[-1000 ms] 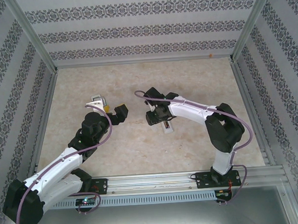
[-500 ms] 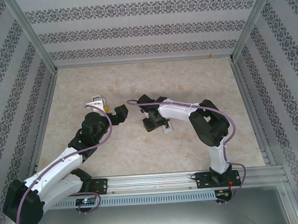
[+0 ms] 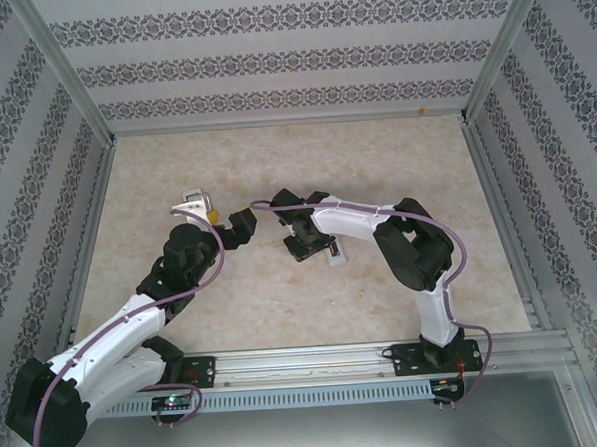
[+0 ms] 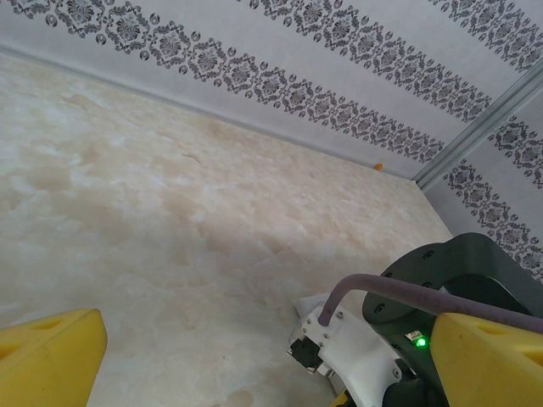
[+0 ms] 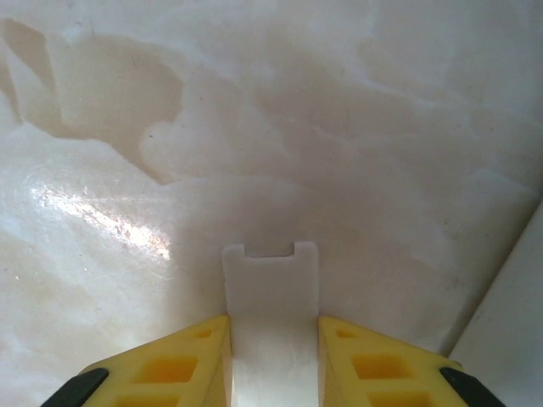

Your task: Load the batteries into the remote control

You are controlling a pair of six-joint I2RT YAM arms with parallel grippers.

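A flat white cover [image 5: 271,288] with a notched far edge lies on the table between the yellow fingers [image 5: 170,365] of my right gripper [image 5: 273,348], whose pads press on both of its long sides. From above, the right gripper [image 3: 305,245] points down at the table just left of the white remote control [image 3: 332,255]. A white edge [image 5: 509,322] at the lower right of the right wrist view looks like the remote's body. My left gripper [image 3: 218,218] hovers wide open to the left with nothing in it. The batteries are hidden.
The beige marble-patterned table [image 3: 275,155] is walled in by patterned panels [image 3: 270,60] and metal rails [image 3: 498,213]. The right arm's wrist [image 4: 373,356] and purple cable [image 4: 407,292] sit close in front of the left gripper [image 4: 267,365].
The right arm has moved down beside the remote, and its jaws have narrowed onto the white cover. The left arm has stayed where it was.
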